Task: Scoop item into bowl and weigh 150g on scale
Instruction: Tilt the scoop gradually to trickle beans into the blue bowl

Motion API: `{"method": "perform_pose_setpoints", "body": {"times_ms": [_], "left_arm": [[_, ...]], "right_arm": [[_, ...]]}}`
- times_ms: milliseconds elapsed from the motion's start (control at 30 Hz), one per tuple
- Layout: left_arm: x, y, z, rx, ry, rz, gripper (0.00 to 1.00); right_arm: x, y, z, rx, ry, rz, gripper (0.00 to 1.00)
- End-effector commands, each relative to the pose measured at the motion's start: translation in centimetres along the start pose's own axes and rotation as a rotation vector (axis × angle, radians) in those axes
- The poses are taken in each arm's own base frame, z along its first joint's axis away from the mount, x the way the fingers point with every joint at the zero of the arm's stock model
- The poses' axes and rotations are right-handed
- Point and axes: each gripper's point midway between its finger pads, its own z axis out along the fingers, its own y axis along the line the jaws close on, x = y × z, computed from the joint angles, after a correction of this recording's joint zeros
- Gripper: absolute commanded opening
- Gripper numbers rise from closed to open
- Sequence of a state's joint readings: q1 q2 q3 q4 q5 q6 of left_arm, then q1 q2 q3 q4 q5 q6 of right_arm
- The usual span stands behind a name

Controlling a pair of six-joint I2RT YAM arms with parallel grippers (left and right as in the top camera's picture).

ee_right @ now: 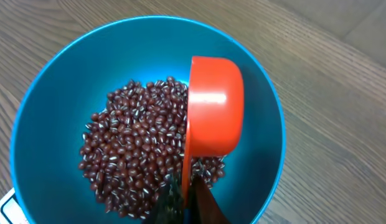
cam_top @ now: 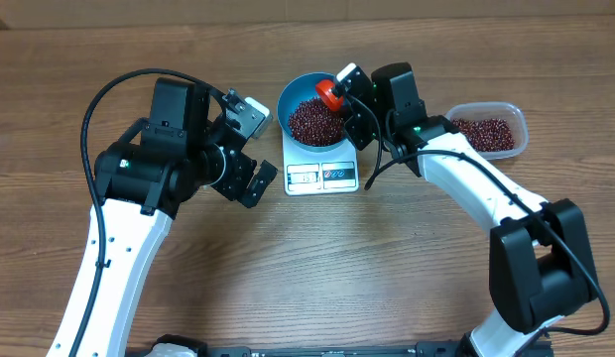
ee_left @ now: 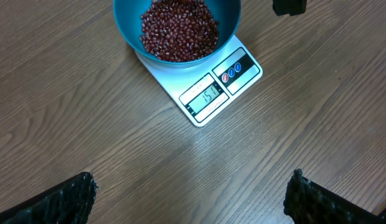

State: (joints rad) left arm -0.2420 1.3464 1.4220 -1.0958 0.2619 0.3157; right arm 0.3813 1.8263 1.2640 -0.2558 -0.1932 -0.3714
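Topping-up step, by my judgement: the right tool [ee_right: 182, 202] is clamped on the handle of the orange scoop [ee_right: 213, 106], which is tipped over the beans [ee_right: 131, 155] in the blue bowl [ee_right: 50, 87] on the scale [ee_left: 246, 65]. The left tool [ee_left: 193, 202] hangs wide open above the desk [ee_left: 87, 137]. Next, read the display and add or stop. Its digits are small and slanted, and the scoop's inside is hidden.

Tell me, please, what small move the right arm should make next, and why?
Probably lift the orange scoop straight up and clear of the blue bowl. The right tool, shut on its handle, holds it tipped over the beans with nothing seen pouring. The display on the scale appears to read near the target, so more beans seem unneeded.
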Motion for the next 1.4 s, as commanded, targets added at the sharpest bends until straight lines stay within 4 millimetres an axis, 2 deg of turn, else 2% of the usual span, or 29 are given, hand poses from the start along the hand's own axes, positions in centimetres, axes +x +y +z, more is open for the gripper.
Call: {"method": "perform_pose_setpoints", "body": {"times_ms": [0,533,733,933,1367], "left_arm": [[-0.7,-0.3,-0.5,0.012,-0.025,-0.004,1.00],[-0.7,-0.3,-0.5,0.012,-0.025,-0.004,1.00],[-0.7,-0.3,-0.5,0.012,-0.024,-0.004,1.00],[-0.7,-0.3,-0.5,0.013,-0.024,-0.003,1.00],[-0.7,-0.3,-0.5,0.013,-0.024,-0.004,1.00]], "right_arm": [[-0.7,-0.2,0.0,0.013,-0.010,-0.010,0.04],[0.9,0.8,1.1,-0.018,0.043,-0.007,0.05],[1.4,2.5,1.0,-0.096,0.059,0.009,0.04],[0.9,3.1,0.9,-0.132,0.047,0.105,0.04],[-1.0,2.0,0.4,-0.113,0.018,0.311,0.04]]}}
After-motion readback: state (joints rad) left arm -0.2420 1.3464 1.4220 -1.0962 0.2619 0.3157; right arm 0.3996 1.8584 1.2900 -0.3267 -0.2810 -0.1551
